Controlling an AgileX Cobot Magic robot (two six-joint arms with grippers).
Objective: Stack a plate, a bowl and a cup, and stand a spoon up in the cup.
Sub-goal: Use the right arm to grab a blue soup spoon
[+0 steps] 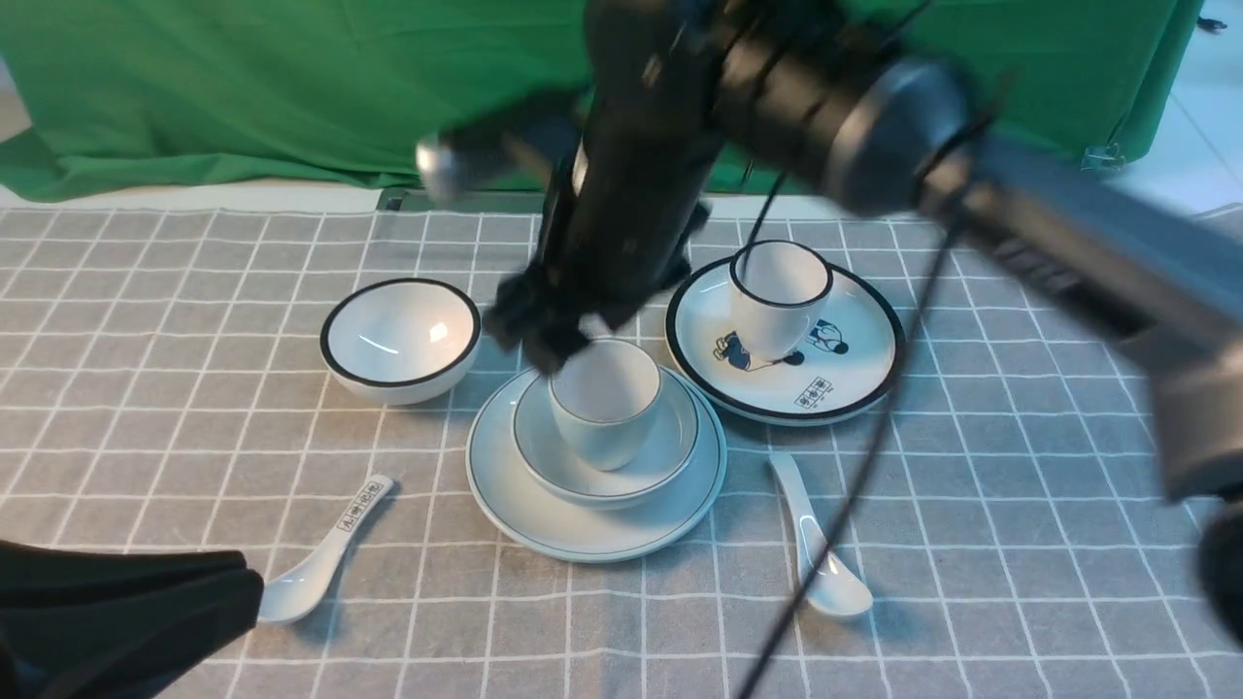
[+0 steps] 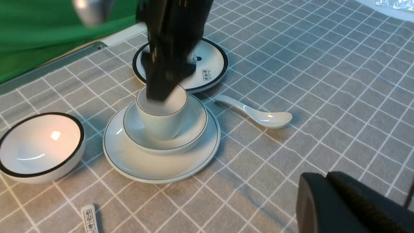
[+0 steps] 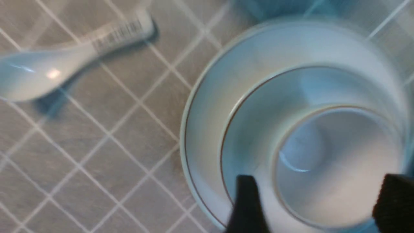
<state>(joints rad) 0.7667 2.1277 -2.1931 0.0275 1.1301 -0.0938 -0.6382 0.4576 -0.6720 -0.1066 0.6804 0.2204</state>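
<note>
The plate [image 1: 583, 532] lies mid-table with the bowl [image 1: 672, 439] in it and the cup [image 1: 607, 408] standing upright in the bowl. The same stack shows in the left wrist view: plate [image 2: 161, 169], bowl [image 2: 195, 129], cup [image 2: 161, 124]. The spoon [image 1: 818, 549] lies flat on the cloth to the plate's right. My right gripper [image 1: 544, 335], blurred, hangs over the cup's far-left rim. Its fingers stand wide apart on either side of the cup [image 3: 336, 161], open [image 3: 318, 178] and holding nothing. My left gripper [image 2: 326, 176] is shut and empty, high at the near left [image 1: 243, 582].
A black-rimmed bowl [image 1: 400, 340] stands left of the stack. Behind and to the right, a cartoon plate [image 1: 859, 374] carries a black-rimmed cup [image 1: 780, 296]. A spoon with a printed handle [image 1: 330, 553] lies near left. A cable [image 1: 855, 466] hangs from my right arm across the plain spoon.
</note>
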